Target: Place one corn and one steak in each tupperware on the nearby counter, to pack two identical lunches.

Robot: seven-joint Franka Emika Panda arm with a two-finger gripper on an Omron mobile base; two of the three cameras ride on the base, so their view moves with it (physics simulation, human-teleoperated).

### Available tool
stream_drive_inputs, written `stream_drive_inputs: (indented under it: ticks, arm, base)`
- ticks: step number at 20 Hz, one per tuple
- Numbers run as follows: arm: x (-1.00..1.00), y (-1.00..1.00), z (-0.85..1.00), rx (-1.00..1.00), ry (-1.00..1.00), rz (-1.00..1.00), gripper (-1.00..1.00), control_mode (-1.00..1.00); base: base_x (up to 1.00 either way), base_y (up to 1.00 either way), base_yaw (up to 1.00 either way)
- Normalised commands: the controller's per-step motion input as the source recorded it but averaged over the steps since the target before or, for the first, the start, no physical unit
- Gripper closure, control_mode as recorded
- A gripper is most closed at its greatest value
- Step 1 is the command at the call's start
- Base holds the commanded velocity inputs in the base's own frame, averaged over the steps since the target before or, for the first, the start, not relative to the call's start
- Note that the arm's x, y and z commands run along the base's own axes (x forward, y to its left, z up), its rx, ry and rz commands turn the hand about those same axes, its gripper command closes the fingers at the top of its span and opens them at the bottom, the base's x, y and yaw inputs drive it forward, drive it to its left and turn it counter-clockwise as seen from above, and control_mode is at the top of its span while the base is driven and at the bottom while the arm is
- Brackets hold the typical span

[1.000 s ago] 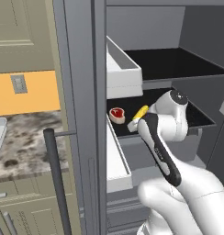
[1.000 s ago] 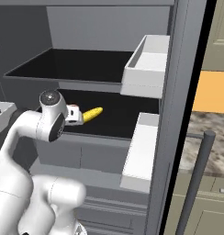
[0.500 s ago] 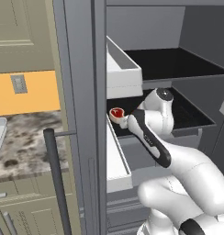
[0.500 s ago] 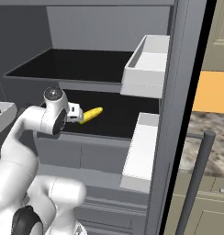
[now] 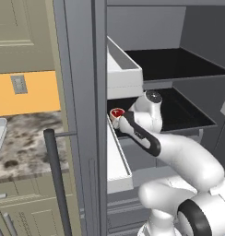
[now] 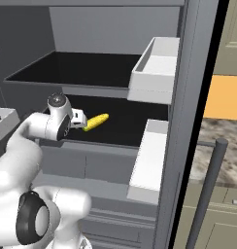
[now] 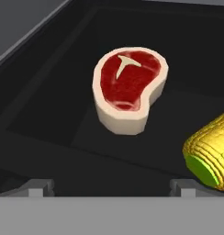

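Presently, left base view: steak (image 5: pixel 116 113) at the black shelf's (image 5: pixel 188 115) left edge, arm reaching toward it; right base view: corn (image 6: pixel 95 122) mid-shelf beside the hand; hand view: gripper (image 7: pixel 111 187) spread wide, empty, steak ahead, corn just right.

The steak (image 7: pixel 130 87) looks raw, its red face faintly marbled, with a smooth, matt pale fat rim. The corn (image 7: pixel 210 153) is bumpy with rows of yellow kernels, slightly glossy. The shelf (image 7: pixel 49 114) is smooth matt black. The surface (image 5: pixel 26 143) is mottled stone. The arm (image 5: pixel 179 156) is glossy white plastic.
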Motion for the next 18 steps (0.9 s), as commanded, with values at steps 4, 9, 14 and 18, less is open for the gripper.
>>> stream_drive_inputs:
  ticks: [4,9,14,18]
  arm:
    - [0.49,0.23,-0.13,0.0,0.0,0.0,-1.0,-1.0]
    - [0.49,0.16,-0.16,0.0,0.0,0.0,-1.0,-1.0]
    - [0.46,0.0,-0.23,0.0,0.0,0.0,-1.0,-1.0]
    - [0.25,-0.15,-0.34,0.0,0.0,0.0,-1.0,-1.0]
  base:
    - [0.0,0.0,0.0]
    - [0.0,0.0,0.0]
    - [0.0,0.0,0.0]
    - [0.0,0.0,0.0]
